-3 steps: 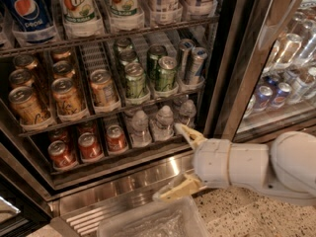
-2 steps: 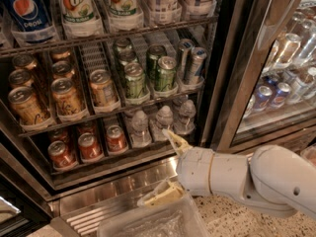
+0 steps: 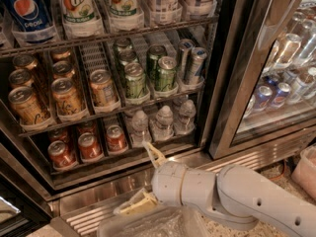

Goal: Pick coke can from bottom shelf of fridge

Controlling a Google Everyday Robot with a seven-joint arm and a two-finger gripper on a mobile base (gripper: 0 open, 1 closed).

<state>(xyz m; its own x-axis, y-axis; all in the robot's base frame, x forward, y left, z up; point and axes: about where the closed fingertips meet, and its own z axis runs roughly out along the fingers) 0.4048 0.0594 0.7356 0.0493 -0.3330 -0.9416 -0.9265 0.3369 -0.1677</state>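
Observation:
The fridge (image 3: pixel 232 73) stands open with wire racks of drinks. On the bottom shelf (image 3: pixel 123 158), at the left, stand several red coke cans with silver lids; the front three are the left one (image 3: pixel 61 153), the middle one (image 3: pixel 89 145) and the right one (image 3: pixel 116 137). My gripper (image 3: pixel 140 177) is open, its two cream fingers spread wide, one fingertip (image 3: pixel 150 149) at the shelf's front edge right of the cans, the other (image 3: pixel 129 209) low by the steel grille. It holds nothing. The white arm (image 3: pixel 237 194) comes in from the lower right.
Small water bottles (image 3: pixel 163 122) stand right of the coke cans. Orange-gold cans (image 3: pixel 64 95) and green cans (image 3: pixel 148 75) fill the rack above; large bottles (image 3: pixel 74 4) sit higher. A glass door (image 3: pixel 286 68) is at right. A clear plastic bin (image 3: pixel 153 226) lies at the bottom.
The gripper and arm have moved left along the front of the fridge, from below the water bottles toward the coke cans. The fingers stay spread. The cans have not moved.

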